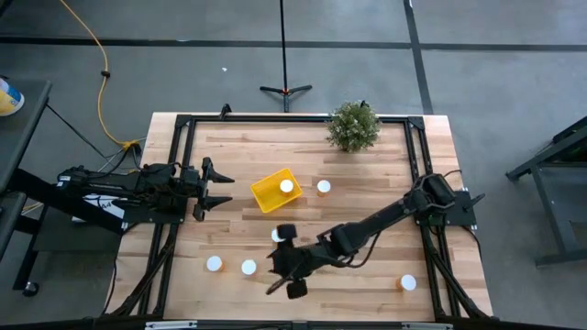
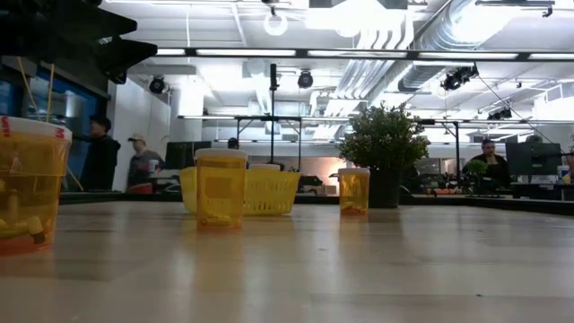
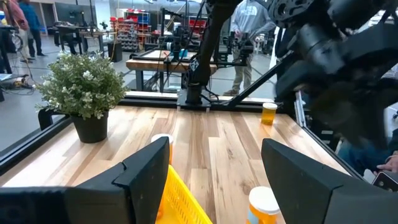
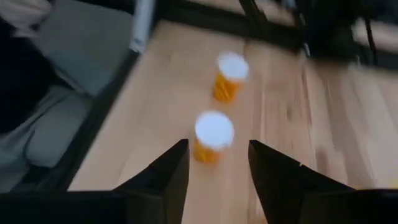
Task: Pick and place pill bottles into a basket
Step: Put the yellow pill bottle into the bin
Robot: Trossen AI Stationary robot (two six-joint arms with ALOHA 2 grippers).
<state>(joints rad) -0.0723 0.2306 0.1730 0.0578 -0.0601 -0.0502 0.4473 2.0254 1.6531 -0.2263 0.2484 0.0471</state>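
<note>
From above, my right claw [image 1: 278, 268] reaches across to the near middle of the table [image 1: 367, 165]. It is released, with nothing between the fingers. Two pill bottles [image 1: 249, 267] stand just to its left near the front edge, and a third [image 1: 278, 236] sits close beside my wrist on the far side. The basket [image 1: 269, 194] lies farther back, left of centre, with one bottle [image 1: 287, 186] already in it and another [image 1: 324, 187] just right of it. The sixth [image 1: 408, 282] is alone at the near right. My left claw [image 1: 218, 188] waits at the left edge, fingers apart and empty.

From table height, the basket [image 2: 256, 190] stands behind one bottle [image 2: 220, 188], and the plant [image 2: 386, 148] is to the right. I can find only my left claw here, at the top left.

My left wrist shows its fingers spread over the basket's yellow wall [image 3: 180, 199]. It has nothing to do yet.

My right wrist matters most. The nearer bottle [image 4: 214, 134] stands just beyond my fingertips [image 4: 180, 152] and roughly centred on the gap, with the next one [image 4: 231, 74] behind it. I judge I should ease forward until the cap is well inside the gap. I should stay level so I don't knock it over, keep my wrist clear of the bottle beside it, then close gently on the body below the cap.
</note>
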